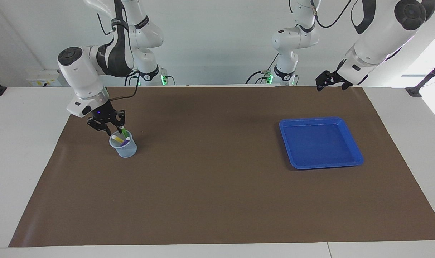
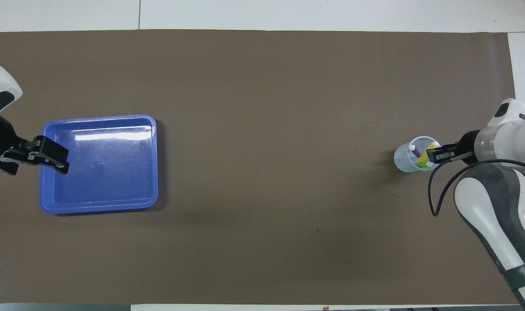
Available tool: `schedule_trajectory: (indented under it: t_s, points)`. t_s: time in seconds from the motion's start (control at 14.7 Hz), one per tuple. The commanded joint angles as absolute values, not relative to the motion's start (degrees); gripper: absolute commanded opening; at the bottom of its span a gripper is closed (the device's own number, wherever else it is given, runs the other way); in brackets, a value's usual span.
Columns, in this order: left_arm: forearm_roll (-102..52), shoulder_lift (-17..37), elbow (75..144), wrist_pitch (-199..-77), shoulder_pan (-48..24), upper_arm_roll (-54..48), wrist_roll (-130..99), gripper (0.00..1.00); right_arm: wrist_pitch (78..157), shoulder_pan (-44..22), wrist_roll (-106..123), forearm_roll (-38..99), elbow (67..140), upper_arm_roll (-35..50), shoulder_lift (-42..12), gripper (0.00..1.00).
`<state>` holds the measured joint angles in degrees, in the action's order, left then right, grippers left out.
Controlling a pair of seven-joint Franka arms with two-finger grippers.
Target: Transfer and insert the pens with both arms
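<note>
Three pens (image 1: pixel 121 138) stand in a clear cup (image 1: pixel 124 148) at middle left of the facing view. The right gripper (image 1: pixel 111 129) hangs just above it, fingers parted, gripping nothing. At upper right, the left gripper (image 1: pixel 331 81) waits open above the brown mat's (image 1: pixel 217 186) edge, past the blue tray (image 1: pixel 353 150).

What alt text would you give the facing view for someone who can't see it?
The right tool hangs just over a clear cup holding yellow, green and purple pens at the right arm's end of a brown mat. The left tool, open, is raised near the mat's edge, clear of an empty blue tray.
</note>
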<state>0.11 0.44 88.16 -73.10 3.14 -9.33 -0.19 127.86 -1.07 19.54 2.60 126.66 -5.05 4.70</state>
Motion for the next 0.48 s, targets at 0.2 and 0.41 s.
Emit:
schedule_trajectory:
  t_s: [0.2,0.41]
  points:
    - [1.2,-4.4,96.9,-81.0,-3.3,-2.3,2.6,1.0,127.6,-0.8,17.0,3.5,121.3,-5.4,3.0,1.0]
    - [0.9,-4.0,97.3,-83.5,-3.5,-2.6,-2.4,1.0,124.0,-0.8,14.7,3.2,116.9,-5.4,3.1,1.0]
